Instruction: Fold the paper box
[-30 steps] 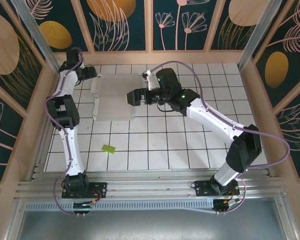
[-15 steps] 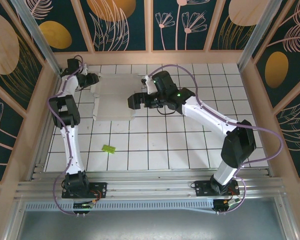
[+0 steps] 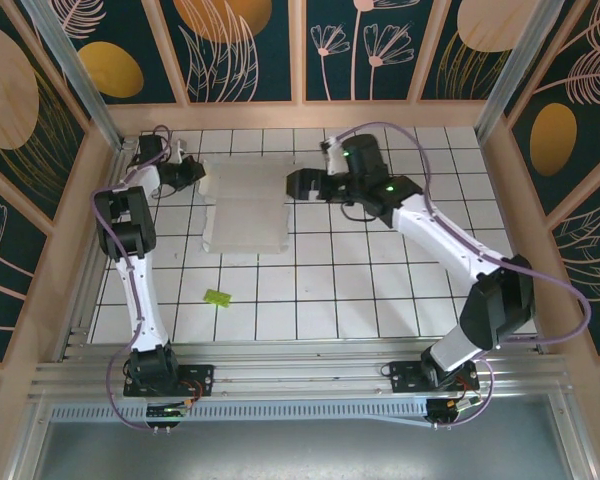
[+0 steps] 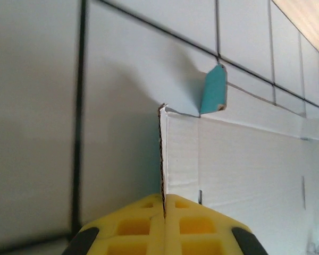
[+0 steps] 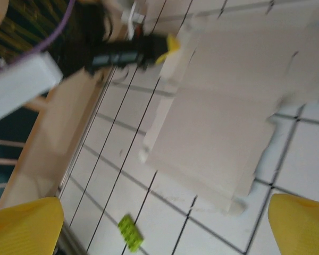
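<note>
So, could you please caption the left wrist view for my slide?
Left gripper shut on the paper box edge, its turquoise flap visible beyond.

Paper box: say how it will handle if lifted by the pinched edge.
The thin white-and-turquoise cardboard box blank probably sags: wide sheet, left tool pinching one edge. Thin edge suggests light. Creases may fold; a turquoise flap already stands up.

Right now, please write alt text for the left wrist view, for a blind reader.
The left gripper, yellow-tipped, is shut on the edge of the box, white side showing. A small turquoise flap sticks out at the box's far corner, against the white tiled table.
</note>
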Robot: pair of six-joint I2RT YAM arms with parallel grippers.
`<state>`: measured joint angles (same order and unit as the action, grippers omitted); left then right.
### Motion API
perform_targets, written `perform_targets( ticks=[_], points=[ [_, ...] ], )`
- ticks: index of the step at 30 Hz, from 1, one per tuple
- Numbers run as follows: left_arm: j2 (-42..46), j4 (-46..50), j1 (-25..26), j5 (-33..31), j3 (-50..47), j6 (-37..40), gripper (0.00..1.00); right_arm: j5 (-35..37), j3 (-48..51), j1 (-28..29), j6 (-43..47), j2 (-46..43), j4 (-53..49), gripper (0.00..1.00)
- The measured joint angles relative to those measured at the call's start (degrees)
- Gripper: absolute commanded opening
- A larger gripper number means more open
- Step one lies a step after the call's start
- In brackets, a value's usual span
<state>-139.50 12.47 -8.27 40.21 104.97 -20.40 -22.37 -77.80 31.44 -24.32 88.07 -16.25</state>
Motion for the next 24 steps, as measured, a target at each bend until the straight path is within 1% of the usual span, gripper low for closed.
perform_targets(
  ticks=[4, 6, 8, 13, 17, 20, 22, 24],
  points=[
    [8.04, -9.84, 2.78, 1.75, -12.41, -4.37, 0.00, 0.46, 1.38, -8.63, 1.60, -2.12, 3.10, 0.99],
    [12.33, -14.80, 5.57, 2.34, -17.20, -5.84, 0.00, 0.90, 1.29, -12.11, 4.44, -2.05, 4.28, 0.99],
    [16.28, -20.11, 8.46, 3.10, -21.24, -7.06, 0.00, 0.79, 0.66, -14.38, 8.90, -1.44, 4.31, 0.99],
    [24.06, -34.29, 14.40, 5.95, -29.38, -9.51, 0.00, -1.90, -5.22, -16.11, 24.52, 3.85, 4.31, 0.99],
    [26.43, -43.85, 16.26, 7.82, -32.92, -10.10, 0.00, -5.40, -8.24, -16.09, 37.38, 8.39, 4.57, 0.99],
    [26.53, -48.59, 17.27, 9.57, -34.18, -9.99, 0.00, -9.44, -9.99, -16.44, 45.29, 11.56, 4.28, 0.98],
    [26.53, -50.10, 17.86, 10.86, -34.58, -9.31, 0.00, -13.00, -12.63, -16.94, 50.34, 14.29, 3.08, 0.94],
    [26.53, -50.77, 18.56, 12.17, -34.58, -8.07, 0.00, -16.90, -16.74, -17.68, 56.06, 17.64, -0.20, 0.83]
  ],
)
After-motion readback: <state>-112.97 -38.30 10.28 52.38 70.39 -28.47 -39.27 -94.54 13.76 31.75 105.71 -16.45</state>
